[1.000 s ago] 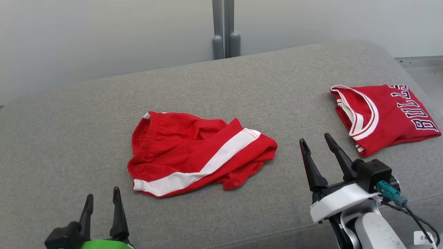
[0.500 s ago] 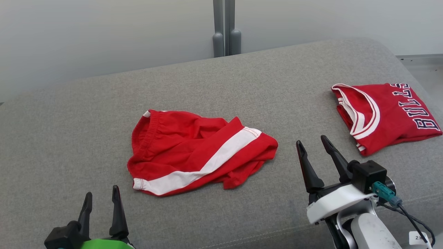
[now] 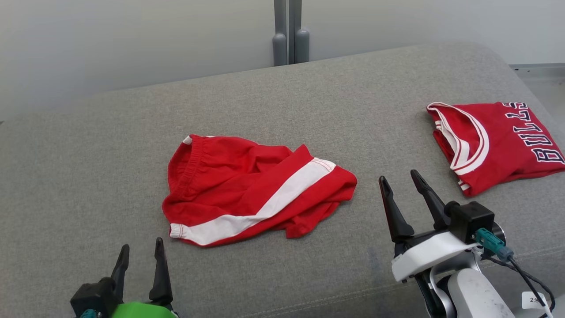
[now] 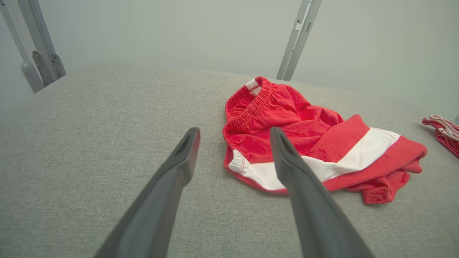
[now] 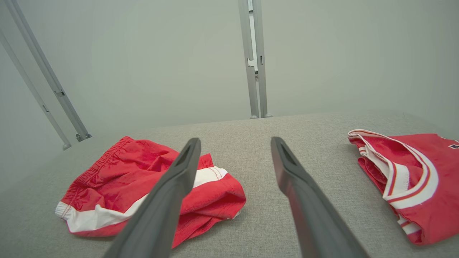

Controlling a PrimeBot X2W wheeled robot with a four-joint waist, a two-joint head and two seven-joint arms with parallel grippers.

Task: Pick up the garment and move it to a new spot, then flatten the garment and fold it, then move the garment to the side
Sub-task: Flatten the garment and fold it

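Observation:
The garment (image 3: 247, 194) is a pair of red shorts with a white side stripe, lying crumpled in the middle of the grey cushion (image 3: 309, 110). In the left wrist view the garment (image 4: 304, 139) lies just ahead and to the right of the fingers. The right wrist view has the garment (image 5: 136, 168) at the lower left. My left gripper (image 3: 141, 245) stands open near the front edge, short of the shorts' stripe corner. My right gripper (image 3: 398, 176) is open too, above bare cushion to the right of the shorts. Both the left gripper (image 4: 233, 130) and the right gripper (image 5: 235, 139) hold nothing.
A folded red jersey (image 3: 494, 141) with white trim and dark lettering lies at the cushion's right end, also seen as the jersey (image 5: 412, 172) from the right wrist. Grey metal posts (image 3: 289, 35) stand behind the cushion against a pale wall.
The head camera has tilted a little, so the whole scene sits slightly higher. My left gripper has edged to the right. The garment lies as before.

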